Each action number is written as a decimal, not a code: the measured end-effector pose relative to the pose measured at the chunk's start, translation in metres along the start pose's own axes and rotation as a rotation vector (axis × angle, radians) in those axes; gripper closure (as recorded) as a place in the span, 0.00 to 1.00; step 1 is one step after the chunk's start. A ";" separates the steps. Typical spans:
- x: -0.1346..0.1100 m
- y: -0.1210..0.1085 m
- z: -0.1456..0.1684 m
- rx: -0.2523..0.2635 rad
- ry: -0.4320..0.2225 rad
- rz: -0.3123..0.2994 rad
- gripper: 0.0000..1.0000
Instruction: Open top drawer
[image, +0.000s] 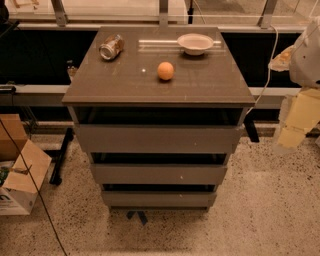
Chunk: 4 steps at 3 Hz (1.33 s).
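Note:
The top drawer (157, 138) is the tallest and widest of three grey-brown flat fronts in the cabinet. It sits pushed in under the cabinet top (125, 85), with a dark gap above it. The mid-sized front (159, 173) and the smallest front (159, 199) are below it. My gripper (295, 122) is at the right edge of the view, pale and blurred, to the right of the cabinet and apart from the drawer.
On the cabinet top lie a tipped can (111, 47), an orange (165, 70) and a white bowl (195, 43). Cardboard boxes (17, 175) stand on the floor at the left. A cable (37, 200) runs across the speckled floor. A railing is behind.

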<state>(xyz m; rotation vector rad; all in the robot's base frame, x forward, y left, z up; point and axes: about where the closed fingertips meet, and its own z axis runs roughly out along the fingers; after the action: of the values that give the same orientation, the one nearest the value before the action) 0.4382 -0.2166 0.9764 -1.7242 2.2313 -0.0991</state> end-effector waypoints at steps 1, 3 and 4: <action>0.000 0.000 0.000 0.000 0.000 0.000 0.00; -0.008 -0.085 0.066 0.084 -0.104 0.022 0.00; -0.008 -0.084 0.066 0.083 -0.104 0.022 0.00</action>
<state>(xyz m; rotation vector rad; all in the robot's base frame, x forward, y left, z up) 0.5376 -0.2224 0.9366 -1.6239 2.1404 -0.0933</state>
